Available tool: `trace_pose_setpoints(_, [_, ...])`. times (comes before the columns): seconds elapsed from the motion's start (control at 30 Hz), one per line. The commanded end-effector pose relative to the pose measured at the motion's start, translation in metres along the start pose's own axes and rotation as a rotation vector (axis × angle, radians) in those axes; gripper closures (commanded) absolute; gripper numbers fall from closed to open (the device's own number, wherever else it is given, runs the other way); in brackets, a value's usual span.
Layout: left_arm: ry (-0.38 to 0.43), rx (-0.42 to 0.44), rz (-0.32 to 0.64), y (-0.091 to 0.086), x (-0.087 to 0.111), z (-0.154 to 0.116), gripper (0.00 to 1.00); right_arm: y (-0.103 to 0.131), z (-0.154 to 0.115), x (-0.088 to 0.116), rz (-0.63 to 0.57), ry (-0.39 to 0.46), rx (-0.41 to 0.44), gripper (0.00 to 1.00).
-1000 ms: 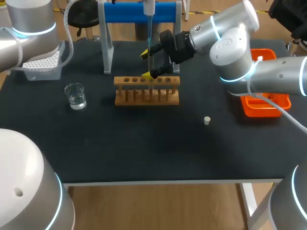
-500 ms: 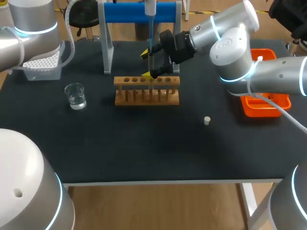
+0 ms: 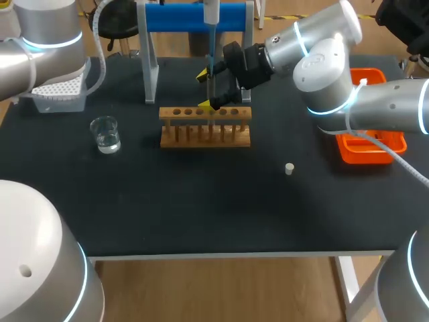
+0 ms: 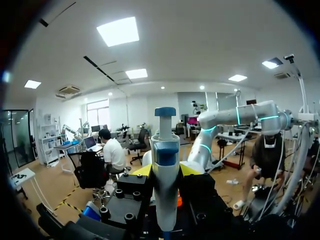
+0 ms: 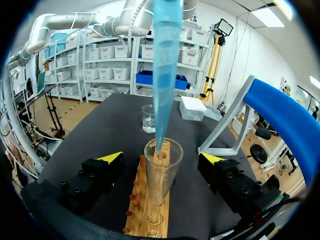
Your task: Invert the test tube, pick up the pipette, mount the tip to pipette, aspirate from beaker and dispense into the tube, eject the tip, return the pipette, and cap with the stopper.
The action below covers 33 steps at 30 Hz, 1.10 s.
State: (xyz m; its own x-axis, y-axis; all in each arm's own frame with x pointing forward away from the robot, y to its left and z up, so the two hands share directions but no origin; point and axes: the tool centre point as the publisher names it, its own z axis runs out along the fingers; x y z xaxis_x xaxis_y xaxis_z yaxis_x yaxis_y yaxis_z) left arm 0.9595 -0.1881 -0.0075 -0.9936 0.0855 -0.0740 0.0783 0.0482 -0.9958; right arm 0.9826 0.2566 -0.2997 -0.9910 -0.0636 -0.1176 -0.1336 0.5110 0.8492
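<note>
The left gripper [image 4: 166,170] was pinched on the white-and-blue pipette [image 4: 165,150], with one yellow tip at each side of its body. The pipette's long axis was vertical, plunger uppermost. Its translucent blue plastic tip [image 5: 165,65] pointed straight down, its end at the open mouth of the clear glass test tube [image 5: 161,175]. The tube stood upright, mouth up, its lower end in the wooden test tube rack [image 3: 205,126]. The right gripper [image 5: 162,158] was spread, with a finger on either side of the tube and both clear of it. The clear glass beaker [image 3: 106,134] stood apart on the rack's left. The small white stopper [image 3: 289,168] lay on the black table [image 3: 201,201], apart on the rack's right.
</note>
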Motion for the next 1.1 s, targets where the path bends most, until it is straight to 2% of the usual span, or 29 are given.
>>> trace_pose_setpoints(0.03, [0.008, -0.002, -0.005, 0.0011, -0.0034, -0.0003, 1.0, 0.0001, -0.0009, 0.0004, 0.0, 0.0, 0.0, 0.0])
trace_pose_setpoints(0.6, [0.004, -0.032, -0.028, 0.005, -0.0044, -0.0001, 1.0, 0.0001, -0.0009, 0.0004, 0.0, 0.0, 0.0, 0.0])
trace_pose_setpoints(1.1, [0.003, -0.04, -0.003, 0.0056, -0.0091, 0.0033, 1.0, 0.0001, -0.0009, 0.0004, 0.0, 0.0, 0.0, 0.0])
